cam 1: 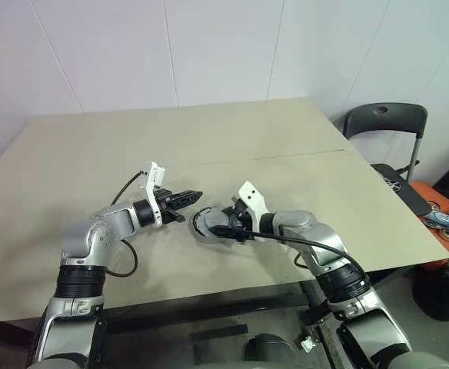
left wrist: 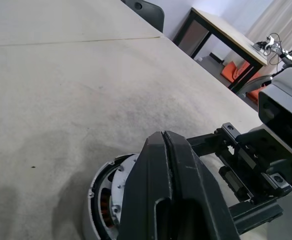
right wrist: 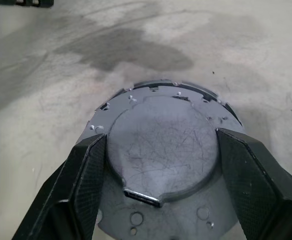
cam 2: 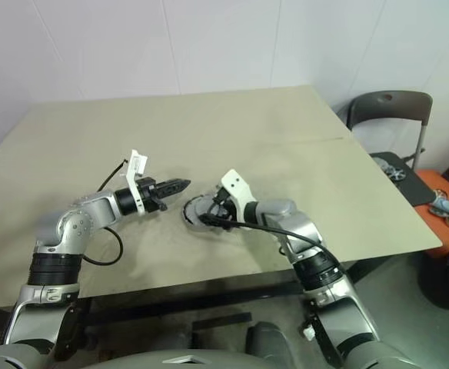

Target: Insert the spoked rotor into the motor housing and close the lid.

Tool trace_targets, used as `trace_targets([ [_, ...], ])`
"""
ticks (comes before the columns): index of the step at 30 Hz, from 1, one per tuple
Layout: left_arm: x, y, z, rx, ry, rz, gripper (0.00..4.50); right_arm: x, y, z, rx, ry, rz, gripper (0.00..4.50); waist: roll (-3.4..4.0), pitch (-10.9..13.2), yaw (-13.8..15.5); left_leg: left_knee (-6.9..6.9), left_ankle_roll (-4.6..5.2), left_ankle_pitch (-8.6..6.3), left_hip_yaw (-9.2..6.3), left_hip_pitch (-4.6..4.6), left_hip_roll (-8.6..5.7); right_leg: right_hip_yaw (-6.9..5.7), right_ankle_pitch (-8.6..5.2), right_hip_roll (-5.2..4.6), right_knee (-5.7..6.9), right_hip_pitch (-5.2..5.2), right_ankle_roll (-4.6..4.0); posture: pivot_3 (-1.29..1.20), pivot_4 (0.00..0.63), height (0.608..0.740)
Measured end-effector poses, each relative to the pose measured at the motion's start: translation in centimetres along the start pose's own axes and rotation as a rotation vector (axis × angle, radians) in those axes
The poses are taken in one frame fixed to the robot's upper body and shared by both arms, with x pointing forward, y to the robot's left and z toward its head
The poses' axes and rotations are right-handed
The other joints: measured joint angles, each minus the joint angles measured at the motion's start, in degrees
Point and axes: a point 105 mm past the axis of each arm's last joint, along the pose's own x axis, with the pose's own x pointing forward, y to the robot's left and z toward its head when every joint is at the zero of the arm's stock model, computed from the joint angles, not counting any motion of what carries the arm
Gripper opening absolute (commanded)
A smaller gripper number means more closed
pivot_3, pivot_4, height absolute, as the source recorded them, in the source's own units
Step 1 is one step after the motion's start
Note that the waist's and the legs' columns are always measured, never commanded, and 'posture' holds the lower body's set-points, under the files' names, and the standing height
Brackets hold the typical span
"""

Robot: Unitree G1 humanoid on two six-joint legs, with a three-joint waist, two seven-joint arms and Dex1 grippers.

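The lid (right wrist: 163, 150) sits flat btwn the two fingers of the right end effector (right wrist: 161, 165), smooth grey face up, raised round centre w/ fine scratches, small holes and notches round the outer flange. One black finger (right wrist: 83, 185) lies against each side of the raised centre; jaws wide, closed on the lid's sides. In the head views the lid is on top of the motor housing (cam 1: 205, 223), near the middle of the tan surface (cam 1: 209, 154), twd the front edge. Left wrist view shows the housing (left wrist: 103, 200) from the side: silver ring wall, coppery coils visible inside thru a gap under the lid, so the lid looks tilted or not fully seated on that side; can't tell how far. Spoked rotor: can't make it out under the lid.

Right end effector (cam 1: 223, 227) reaches in from the right, pointing left and slightly down.

Left end effector (cam 1: 186, 197) hangs just left of the housing, tip near its rim but apart from it, above the surface. Fingers pressed together, nothing btwn them; same in its wrist view, where the two black fingers (left wrist: 171, 190) meet along a thin seam.

Further out: a dark folding chair (cam 1: 386, 123) beyond the surface's right edge, pale wall behind.
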Motion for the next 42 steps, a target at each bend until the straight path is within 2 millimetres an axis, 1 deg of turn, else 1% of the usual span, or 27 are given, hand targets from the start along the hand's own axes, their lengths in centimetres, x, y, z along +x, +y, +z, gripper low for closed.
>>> trace_targets([
  [4, -0.1, 0.1, -0.4, -0.009, 0.006, 0.006, 0.00, 0.0, 0.0, 0.2, 0.038, 0.000, 0.007, 3.05, 0.00, 0.00, 0.02, 0.00, 0.00, 0.00, 0.00, 0.01, 0.03, 0.05, 0.00, 0.01, 0.02, 0.00, -0.01, 0.00, 0.000, 0.740],
  [7, -0.1, 0.1, -0.4, -0.007, 0.006, 0.007, 0.00, -0.3, 0.5, 0.5, 0.088, 0.001, 0.043, 3.05, 0.00, 0.00, 0.07, 0.00, 0.00, 0.00, 0.00, -0.01, 0.03, 0.06, 0.00, 0.00, 0.01, -0.02, -0.01, 0.00, 0.000, 0.740],
  [11, -0.1, 0.1, -0.4, -0.007, 0.005, 0.011, 0.00, -0.7, 0.5, 1.2, 0.128, -0.005, 0.072, 3.05, 0.00, 0.00, 0.19, -0.01, 0.00, 0.00, 0.00, -0.10, 0.01, 0.06, 0.00, -0.03, -0.03, -0.08, -0.01, 0.00, 0.000, 0.740],
  [14, -0.1, 0.1, -0.4, -0.007, 0.004, 0.013, 0.00, -0.8, 0.5, 1.2, 0.151, -0.006, 0.079, 3.05, 0.00, 0.00, 0.26, -0.02, 0.00, -0.01, 0.01, -0.12, -0.01, 0.06, 0.00, -0.05, -0.06, -0.09, -0.01, 0.00, 0.000, 0.740],
  [17, -0.1, 0.2, -0.4, -0.007, 0.003, 0.017, 0.00, -0.5, 0.5, 1.3, 0.145, -0.005, 0.063, 3.05, 0.00, 0.00, 0.19, -0.02, 0.00, -0.01, 0.01, -0.12, -0.01, 0.06, 0.01, -0.05, -0.05, -0.10, -0.01, 0.00, 0.000, 0.740],
  [21, -0.1, 0.2, -0.5, -0.009, 0.002, 0.018, 0.00, 0.7, 0.7, 1.1, 0.101, 0.005, 0.016, 3.05, 0.00, 0.00, 0.22, -0.02, 0.00, 0.00, 0.01, -0.12, -0.01, 0.06, 0.00, -0.03, -0.01, -0.12, -0.01, 0.00, 0.000, 0.740],
  [25, 0.0, 0.2, -0.5, -0.011, 0.001, 0.018, 0.00, 1.4, 0.7, 1.1, 0.099, -0.003, -0.013, 3.05, 0.00, 0.00, 0.17, -0.01, 0.00, 0.00, 0.04, -0.11, -0.01, 0.09, 0.01, -0.05, -0.01, -0.11, 0.00, 0.00, 0.000, 0.740],
  [39, -0.1, 0.3, -0.8, -0.018, 0.004, 0.026, 0.00, 1.3, 0.0, 0.4, 0.081, 0.008, -0.032, 3.05, -0.01, -0.01, 0.24, -0.01, 0.00, 0.00, 0.04, -0.08, -0.01, 0.10, 0.01, -0.05, 0.01, -0.09, 0.00, 0.00, 0.000, 0.740],
  [42, -0.1, 0.3, -0.8, -0.018, 0.004, 0.027, 0.00, 1.6, 0.2, 0.2, 0.030, 0.010, -0.034, 3.05, -0.03, -0.02, 0.15, -0.01, 0.00, 0.00, 0.03, 0.01, -0.01, 0.10, 0.01, -0.04, 0.02, -0.01, 0.00, 0.00, 0.000, 0.740],
])
